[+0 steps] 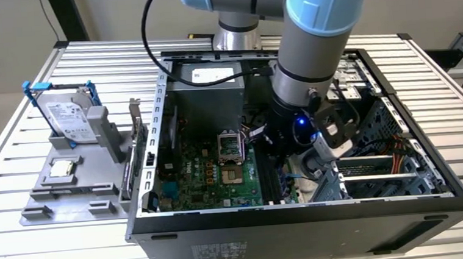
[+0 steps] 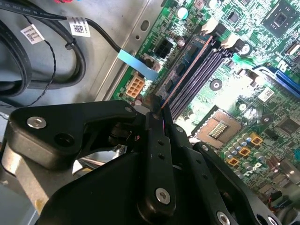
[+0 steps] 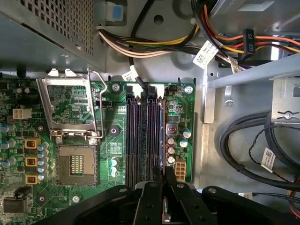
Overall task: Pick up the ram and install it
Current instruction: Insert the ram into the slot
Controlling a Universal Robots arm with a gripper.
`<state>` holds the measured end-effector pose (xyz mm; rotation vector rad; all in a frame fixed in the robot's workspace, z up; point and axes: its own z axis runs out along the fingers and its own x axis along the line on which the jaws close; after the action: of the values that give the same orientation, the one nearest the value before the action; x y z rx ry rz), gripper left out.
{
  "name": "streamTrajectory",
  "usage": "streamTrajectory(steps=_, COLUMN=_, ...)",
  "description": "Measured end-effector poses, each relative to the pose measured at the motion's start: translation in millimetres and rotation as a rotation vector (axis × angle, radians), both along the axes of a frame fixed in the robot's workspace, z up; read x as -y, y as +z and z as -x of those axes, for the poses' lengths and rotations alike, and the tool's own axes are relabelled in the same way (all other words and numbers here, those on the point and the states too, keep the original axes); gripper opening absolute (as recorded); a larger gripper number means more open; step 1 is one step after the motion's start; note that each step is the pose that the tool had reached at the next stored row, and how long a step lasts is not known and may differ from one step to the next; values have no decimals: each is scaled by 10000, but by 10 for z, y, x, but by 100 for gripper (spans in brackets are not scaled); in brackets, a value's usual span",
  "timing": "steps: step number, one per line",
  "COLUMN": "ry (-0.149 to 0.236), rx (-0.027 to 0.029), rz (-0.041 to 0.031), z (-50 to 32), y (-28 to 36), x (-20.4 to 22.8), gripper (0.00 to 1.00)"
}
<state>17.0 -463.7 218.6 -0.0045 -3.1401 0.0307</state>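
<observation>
My gripper point(image 1: 287, 155) is down inside the open computer case point(image 1: 303, 222), over the long black slots point(image 3: 133, 136) of the green motherboard point(image 1: 194, 175). In both wrist views the black fingers are shut on the ram point(image 2: 186, 71), seen edge-on as a thin strip. The ram point(image 3: 162, 136) lies along the slot nearest the motherboard's edge, upright and in line with it. Whether it is fully seated cannot be told. The gripper point(image 2: 157, 115) holds the stick near its middle, and each wrist view shows one end.
An open CPU socket point(image 3: 75, 164) sits beside the slots. Black cables point(image 3: 248, 140) and wire bundles point(image 3: 154, 44) run along the case wall near the slots. Outside the case, a hard drive point(image 1: 67, 119) stands on a grey fixture point(image 1: 64, 190) at the exterior view's left.
</observation>
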Motion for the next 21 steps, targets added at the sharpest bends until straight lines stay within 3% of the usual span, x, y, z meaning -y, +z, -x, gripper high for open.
streamTrajectory(steps=21, ry=1, rx=1, rz=5, z=4, y=-53, x=-11, gripper=0)
